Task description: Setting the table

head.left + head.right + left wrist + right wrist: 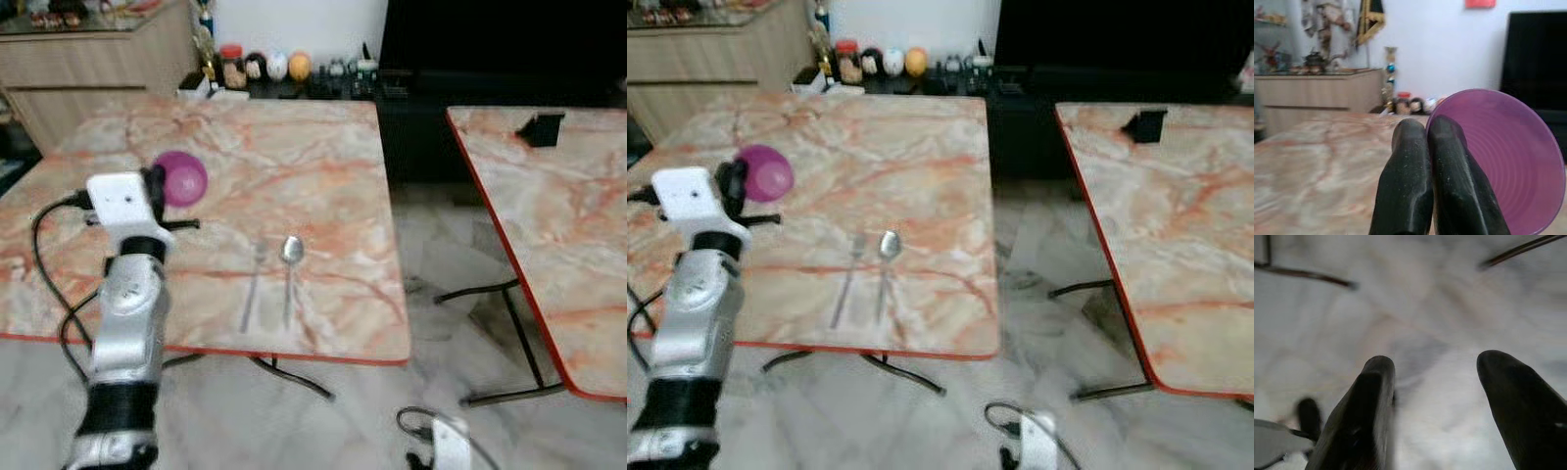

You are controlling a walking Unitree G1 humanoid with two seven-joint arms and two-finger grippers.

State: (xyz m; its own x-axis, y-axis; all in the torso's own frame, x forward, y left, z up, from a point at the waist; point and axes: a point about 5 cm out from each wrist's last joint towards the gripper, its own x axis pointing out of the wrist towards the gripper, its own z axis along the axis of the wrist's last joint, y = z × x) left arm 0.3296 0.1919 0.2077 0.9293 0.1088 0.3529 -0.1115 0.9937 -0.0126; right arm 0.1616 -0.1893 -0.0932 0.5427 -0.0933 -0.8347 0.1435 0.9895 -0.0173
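While the silver left arm is rising through the lower left of the left eye view, the left gripper (1427, 147) is pinching the rim of a purple bowl (182, 178) with both black fingers pressed together; the bowl is tilting on its side, its opening facing toward the camera in the left wrist view, over the left part of the near marble table (323, 166).

Centre of frame: a fork (254, 284) and a spoon (290, 269) are lying side by side, close but apart, handles pointing toward the table's near red edge, well right of the bowl.

Upper left: a wooden cabinet (88, 59) is standing behind the table. Upper centre: small jars and ornaments (265, 67) are sitting in a row on a low dark unit.

Right of frame: a second marble table (558, 215) is carrying a small black object (541, 127) near its far edge.

Lower right of centre: the right gripper (1432, 401) is hanging low over the pale floor (411, 255), its fingers spread apart and holding nothing.
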